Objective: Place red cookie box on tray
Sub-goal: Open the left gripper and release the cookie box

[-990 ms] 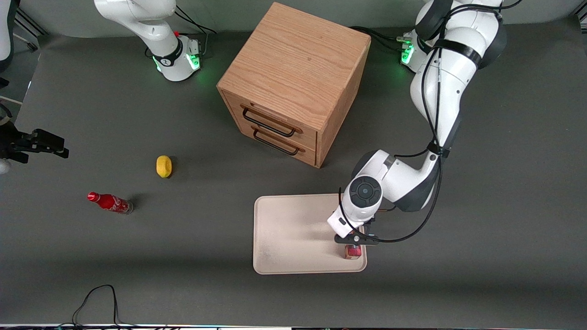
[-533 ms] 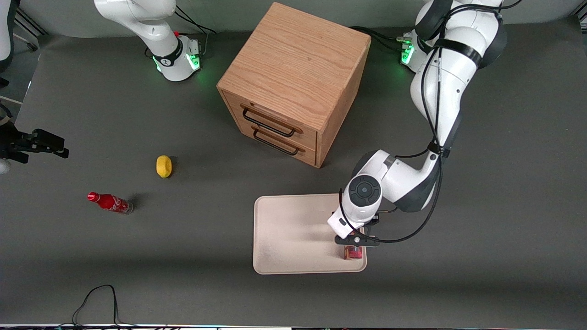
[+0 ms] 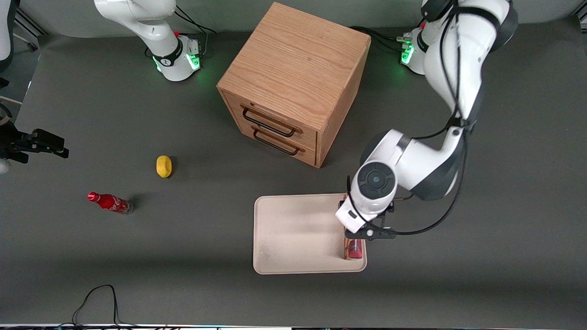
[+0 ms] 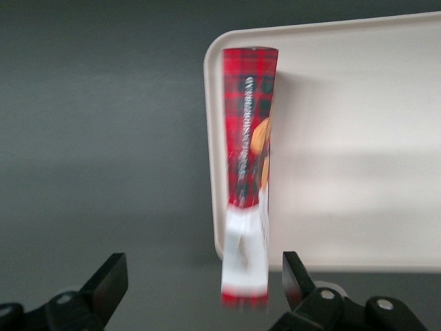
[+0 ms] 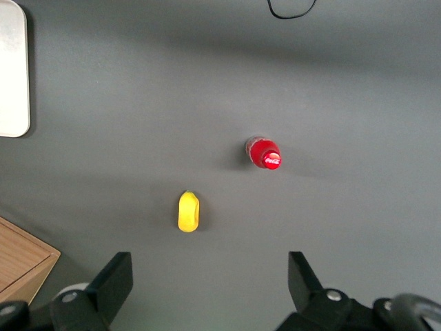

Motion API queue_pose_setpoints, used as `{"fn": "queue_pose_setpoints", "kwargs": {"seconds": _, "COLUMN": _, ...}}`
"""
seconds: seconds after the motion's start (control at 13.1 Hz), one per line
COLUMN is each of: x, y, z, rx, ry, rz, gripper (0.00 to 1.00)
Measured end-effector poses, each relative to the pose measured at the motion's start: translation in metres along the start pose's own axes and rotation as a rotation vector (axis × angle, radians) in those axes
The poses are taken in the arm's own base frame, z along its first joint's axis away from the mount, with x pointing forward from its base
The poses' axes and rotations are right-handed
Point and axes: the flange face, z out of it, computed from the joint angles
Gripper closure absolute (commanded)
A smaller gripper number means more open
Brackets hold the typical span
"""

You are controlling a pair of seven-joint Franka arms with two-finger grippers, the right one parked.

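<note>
- The gripper (image 4: 200,289) hovers above the tray's edge nearest the working arm; its fingers (image 4: 110,279) stand wide apart, holding nothing.
- Between them and lower lies the red cookie box (image 4: 247,158), its long axis running straight away from the fingers.
- The box rests along the tray (image 3: 293,233) rim, released.

Matt cardboard red cookie box (image 4: 247,172), smooth matt tray (image 4: 358,138)

The arm hides most of the red cookie box (image 3: 354,249).
</note>
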Motion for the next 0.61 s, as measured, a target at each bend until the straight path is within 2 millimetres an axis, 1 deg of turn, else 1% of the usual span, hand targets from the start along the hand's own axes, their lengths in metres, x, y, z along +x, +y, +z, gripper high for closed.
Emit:
{"fn": "queue_pose_setpoints", "kwargs": {"seconds": 0.08, "x": -0.009, "y": -0.015, "z": -0.040, "rx": -0.014, "ry": -0.021, "rz": 0.013, "gripper": 0.00}}
{"fn": "queue_pose_setpoints", "kwargs": {"seconds": 0.15, "x": -0.021, "y": -0.040, "z": -0.081, "rx": -0.025, "ry": -0.053, "rz": 0.032, "gripper": 0.00}}
{"fn": "queue_pose_setpoints", "kwargs": {"seconds": 0.23, "x": -0.032, "y": -0.071, "z": -0.117, "rx": -0.034, "ry": -0.084, "rz": 0.042, "gripper": 0.00}}
{"fn": "queue_pose_setpoints", "kwargs": {"seconds": 0.3, "x": -0.041, "y": -0.104, "z": -0.146, "rx": -0.038, "ry": -0.105, "rz": 0.049, "gripper": 0.00}}
{"fn": "queue_pose_setpoints", "kwargs": {"seconds": 0.38, "x": -0.050, "y": -0.134, "z": -0.168, "rx": -0.035, "ry": -0.118, "rz": 0.056, "gripper": 0.00}}
{"fn": "queue_pose_setpoints", "kwargs": {"seconds": 0.46, "x": -0.058, "y": -0.160, "z": -0.183, "rx": -0.030, "ry": -0.122, "rz": 0.064, "gripper": 0.00}}
{"fn": "queue_pose_setpoints", "kwargs": {"seconds": 0.53, "x": -0.065, "y": -0.185, "z": -0.193, "rx": -0.024, "ry": -0.121, "rz": 0.079, "gripper": 0.00}}
{"fn": "queue_pose_setpoints", "kwargs": {"seconds": 0.61, "x": -0.073, "y": -0.210, "z": -0.198, "rx": -0.017, "ry": -0.123, "rz": 0.098, "gripper": 0.00}}
